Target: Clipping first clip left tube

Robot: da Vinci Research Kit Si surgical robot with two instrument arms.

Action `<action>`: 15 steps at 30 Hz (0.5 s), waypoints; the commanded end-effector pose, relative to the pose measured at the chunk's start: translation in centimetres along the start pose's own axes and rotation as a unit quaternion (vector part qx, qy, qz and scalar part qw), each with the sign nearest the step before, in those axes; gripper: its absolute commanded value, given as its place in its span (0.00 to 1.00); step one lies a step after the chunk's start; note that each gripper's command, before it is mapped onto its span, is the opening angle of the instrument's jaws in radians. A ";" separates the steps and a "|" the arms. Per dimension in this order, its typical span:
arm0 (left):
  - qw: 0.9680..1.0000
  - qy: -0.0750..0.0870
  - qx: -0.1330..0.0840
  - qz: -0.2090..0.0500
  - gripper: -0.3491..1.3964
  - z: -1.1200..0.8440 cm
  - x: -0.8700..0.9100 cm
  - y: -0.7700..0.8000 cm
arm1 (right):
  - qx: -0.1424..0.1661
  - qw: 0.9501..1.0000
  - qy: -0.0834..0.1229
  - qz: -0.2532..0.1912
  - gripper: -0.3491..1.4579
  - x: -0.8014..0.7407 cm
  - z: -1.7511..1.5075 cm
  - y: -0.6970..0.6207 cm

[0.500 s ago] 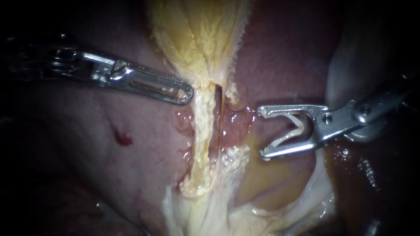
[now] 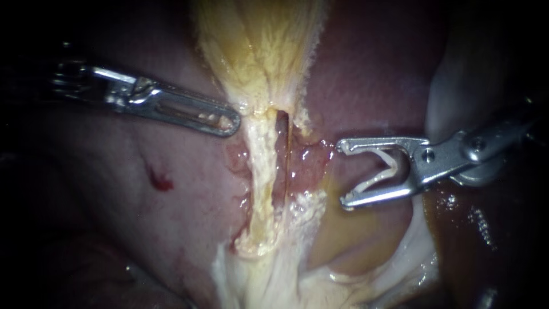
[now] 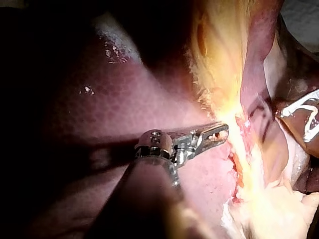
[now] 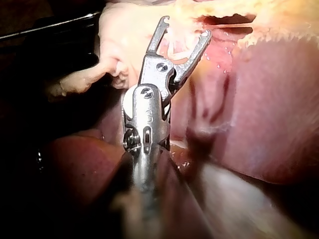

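Note:
The left tube [image 2: 261, 171] is a pale yellow strand running down from the gallbladder [image 2: 257, 46], with a dark slit on its right side. My left instrument [image 2: 231, 123] lies just left of the strand's top with its slotted jaws shut and gripping the tissue there; it also shows in its own wrist view [image 3: 223, 132]. My right instrument [image 2: 343, 173] waits right of the pink tissue beside the slit. Its jaws stand wide apart and carry an open white clip [image 2: 383, 171] between them. No tube lies inside the clip. In the right wrist view these jaws [image 4: 184, 27] point at the pale tissue.
The liver [image 2: 171, 217] lies under and left of the tube, with a small red spot [image 2: 162, 182]. Pale fatty tissue [image 2: 274, 280] spreads below the tube. Brownish wet tissue [image 2: 474, 229] lies under my right instrument's shaft.
My left instrument has drawn back to the left, pulling the top of the tube along with it. My right instrument and its clip have not moved.

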State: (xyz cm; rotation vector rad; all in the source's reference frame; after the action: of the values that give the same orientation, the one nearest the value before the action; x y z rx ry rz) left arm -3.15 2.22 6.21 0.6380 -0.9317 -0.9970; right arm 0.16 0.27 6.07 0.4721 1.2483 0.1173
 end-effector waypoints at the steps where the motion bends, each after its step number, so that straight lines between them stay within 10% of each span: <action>1: 1.000 -0.001 -0.002 -0.002 0.00 -0.08 -0.04 -0.01 | 0.000 1.000 0.000 0.000 0.47 0.00 0.00 0.00; 8: 1.000 -0.023 -0.006 -0.013 0.00 -0.61 -0.25 -0.08 | 0.000 1.000 0.000 0.000 0.47 0.00 0.00 0.00; 15: 1.000 -0.025 -0.007 -0.014 0.00 -0.60 -0.26 -0.15 | 0.001 1.000 0.000 0.000 0.47 0.01 0.01 0.00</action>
State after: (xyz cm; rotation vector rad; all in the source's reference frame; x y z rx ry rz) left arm -2.74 2.41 5.71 0.6197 -0.9619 -1.0473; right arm 0.16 0.27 6.07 0.4743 1.2488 0.1166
